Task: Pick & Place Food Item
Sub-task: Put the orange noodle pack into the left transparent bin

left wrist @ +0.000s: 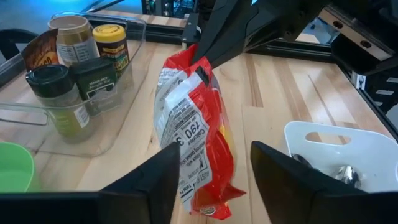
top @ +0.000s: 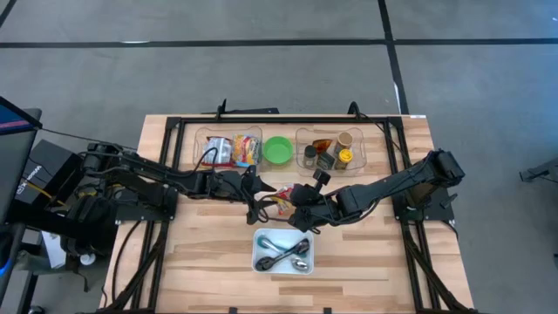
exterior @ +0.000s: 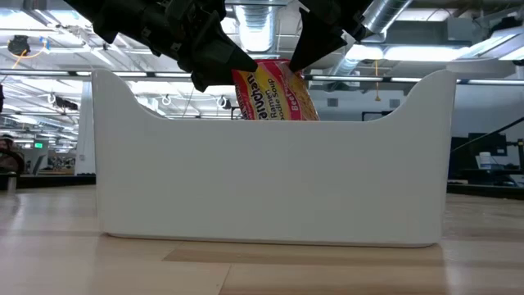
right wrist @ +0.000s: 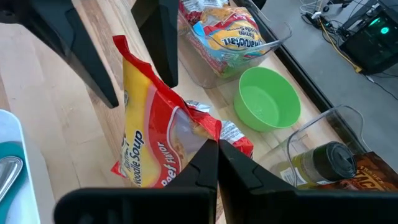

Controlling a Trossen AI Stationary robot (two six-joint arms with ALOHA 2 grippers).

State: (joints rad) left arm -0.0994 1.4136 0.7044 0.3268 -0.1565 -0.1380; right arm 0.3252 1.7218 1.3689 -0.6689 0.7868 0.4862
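A red, yellow and white ramen packet [top: 282, 199] is held in the air over the table's middle, between my two grippers. It also shows in the left wrist view [left wrist: 193, 143], in the right wrist view [right wrist: 155, 130], and above the tray in the low view [exterior: 274, 94]. My right gripper [right wrist: 214, 144] comes from the table's right [top: 302, 208] and is shut on the packet. My left gripper [left wrist: 216, 149] comes from the left [top: 260, 194] and is open. Its fingers stand on either side of the packet's other end [right wrist: 119, 43]. My right gripper pinches the packet's end nearest to it [right wrist: 200, 132] between its two fingers, slanting in from the table's right. The packet hangs in the air, tilted. Its lower end [left wrist: 211, 202] is clear of the table. My left gripper's finger [left wrist: 163, 174] lies close against the packet's side; whether it touches, I cannot tell.
A white tray [top: 260, 253] with spoons lies just nearer than the packet. At the far side stand a clear bin of ramen packets [top: 232, 148], a green bowl [top: 278, 150] and a clear bin of spice jars [top: 331, 150]. A black frame [top: 174, 166] borders the table.
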